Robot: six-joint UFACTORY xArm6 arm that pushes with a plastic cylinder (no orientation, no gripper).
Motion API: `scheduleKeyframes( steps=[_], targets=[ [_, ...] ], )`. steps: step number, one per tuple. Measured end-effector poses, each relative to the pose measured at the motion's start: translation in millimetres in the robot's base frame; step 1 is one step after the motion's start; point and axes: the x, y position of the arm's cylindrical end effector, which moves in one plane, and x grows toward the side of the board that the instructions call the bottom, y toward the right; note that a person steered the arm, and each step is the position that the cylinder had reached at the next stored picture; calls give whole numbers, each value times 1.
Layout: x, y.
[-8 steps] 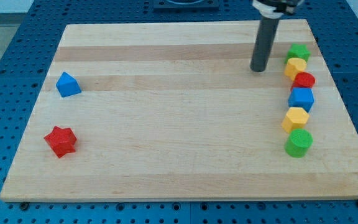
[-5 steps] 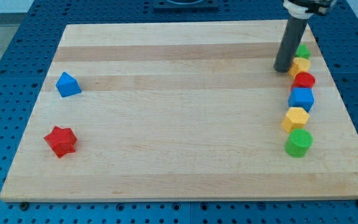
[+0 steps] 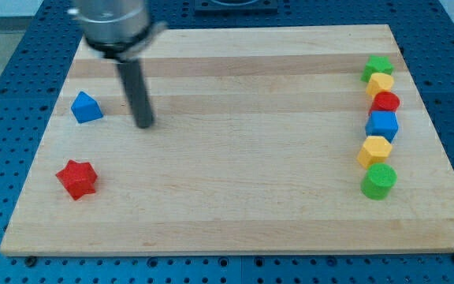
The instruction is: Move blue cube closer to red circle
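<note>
Swung from the view's right — my tip [image 3: 144,125] now beside blue wedge [image 3: 86,107].

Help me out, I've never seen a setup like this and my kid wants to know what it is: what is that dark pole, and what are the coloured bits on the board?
This is one camera looking down at a slant on a wooden board. The dark pole is the end of a robot arm; it has no hand, so nothing is held. It only pushes blocks with my tip, which slides on the board.

My tip stands just to the view's right of a blue block, not touching it. Below that lies a red star-like block.

Along the view's right edge runs a column, top to bottom: green block, yellow block, red circle, blue cube, yellow block, green cylinder.
</note>
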Motion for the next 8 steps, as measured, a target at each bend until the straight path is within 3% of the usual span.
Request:
scheduleKeyframes(
  steps=[1, 2, 3, 4, 5, 6, 7, 8],
  targets=[
    [27, -66],
    [-1, -97],
    [-37, -86],
    [-40, -44],
    [-22, -34],
    [23, -38],
    [-10, 19],
    [-59, 28]
  ],
)
